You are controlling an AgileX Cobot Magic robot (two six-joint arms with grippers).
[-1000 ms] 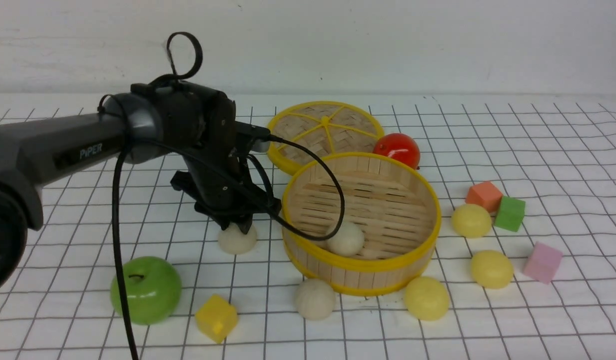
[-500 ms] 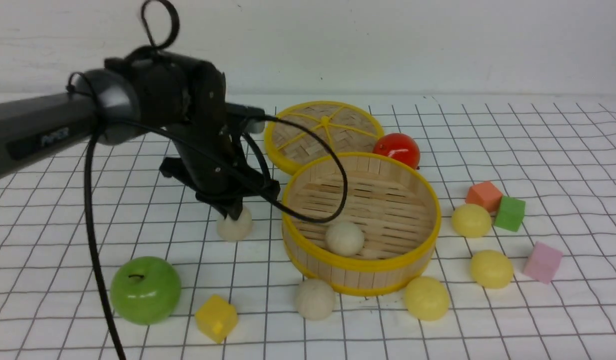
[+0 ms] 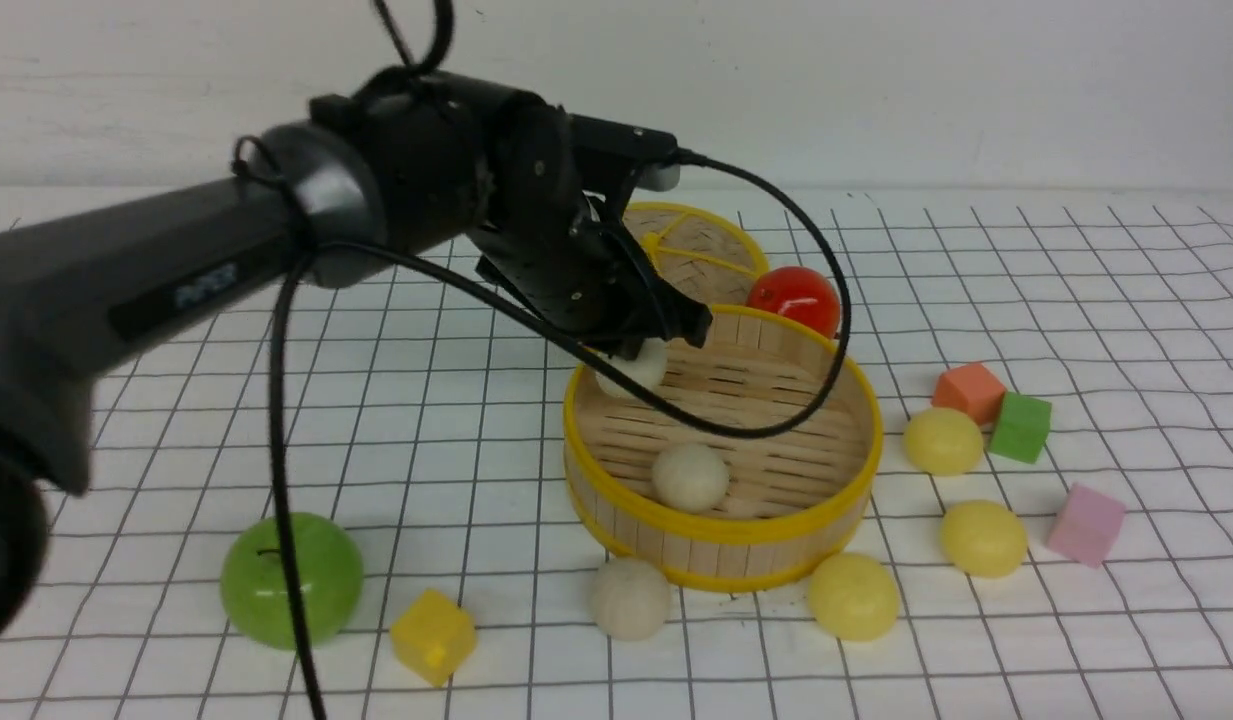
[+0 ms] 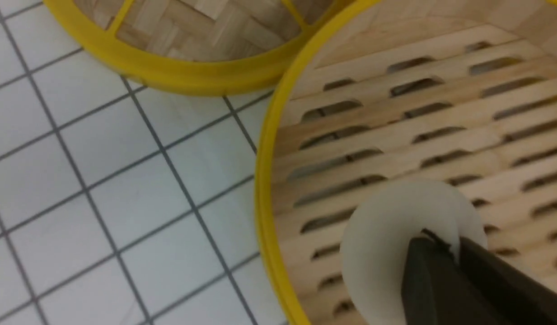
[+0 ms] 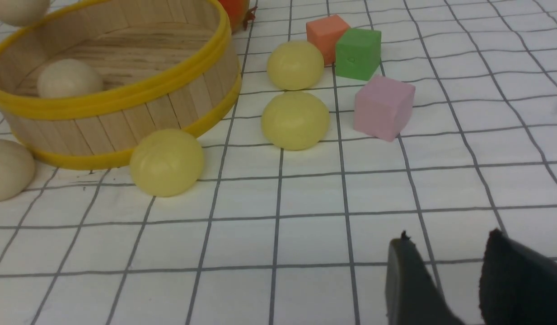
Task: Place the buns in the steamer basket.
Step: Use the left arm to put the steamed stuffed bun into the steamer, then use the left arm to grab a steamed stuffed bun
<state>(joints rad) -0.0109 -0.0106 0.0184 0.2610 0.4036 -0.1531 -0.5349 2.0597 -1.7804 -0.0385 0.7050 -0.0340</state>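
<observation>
Left gripper (image 3: 641, 350) has lifted cream bun (image 3: 631, 372) over steamer basket (image 3: 726, 525).

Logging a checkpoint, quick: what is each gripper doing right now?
Left gripper: closed on a cream bun, over the steamer basket.
Right gripper: open, holding nothing.

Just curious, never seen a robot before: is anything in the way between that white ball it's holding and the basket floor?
Nothing visible. The left gripper, shut on the cream bun, hangs over bare slats just inside the rim of the steamer basket. The other cream bun in the basket lies apart, nearer the front wall.
</observation>
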